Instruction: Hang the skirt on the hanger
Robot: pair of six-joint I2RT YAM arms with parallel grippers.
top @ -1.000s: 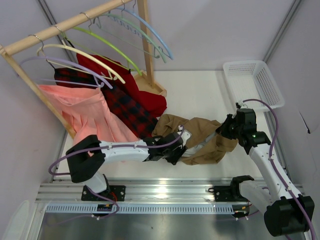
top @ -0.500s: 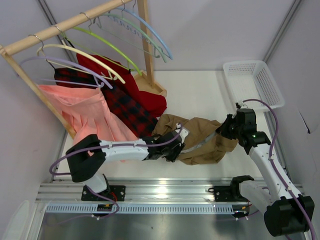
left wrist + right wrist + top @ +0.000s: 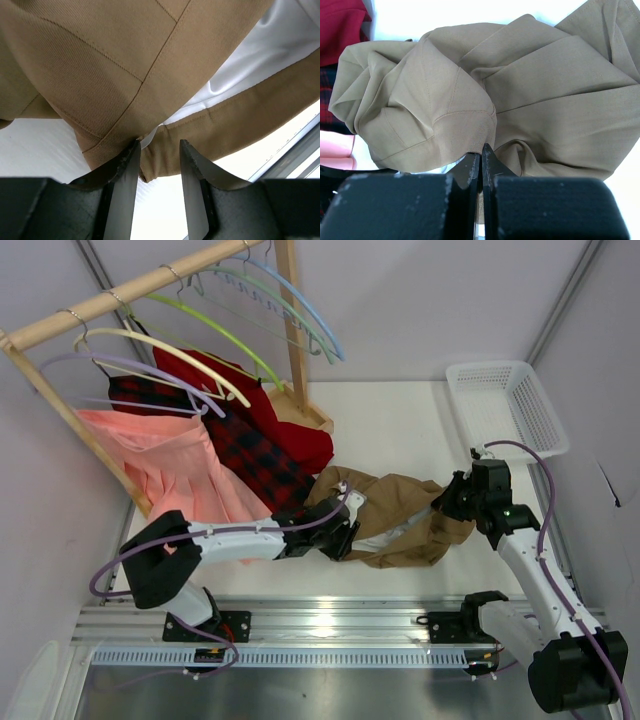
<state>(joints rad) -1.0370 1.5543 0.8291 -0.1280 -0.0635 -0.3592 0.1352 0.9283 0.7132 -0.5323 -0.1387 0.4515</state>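
The tan skirt lies crumpled on the white table, its white lining showing. My left gripper is at the skirt's left edge. In the left wrist view the gripper is open, its tips at the skirt's seamed edge with the white lining beside it. My right gripper is at the skirt's right side. In the right wrist view it is shut on a fold of the skirt. The pale sage-green hanger hangs empty on the wooden rail, far from both grippers.
A wooden rack at the back left carries several hangers. A salmon-pink skirt, a red-and-black plaid skirt and a red garment hang beside the left arm. A white mesh basket stands at the back right.
My left gripper has shifted a little left and back along the skirt's left edge, and the fabric there has moved with it. The right gripper has stayed put, still shut on the skirt.
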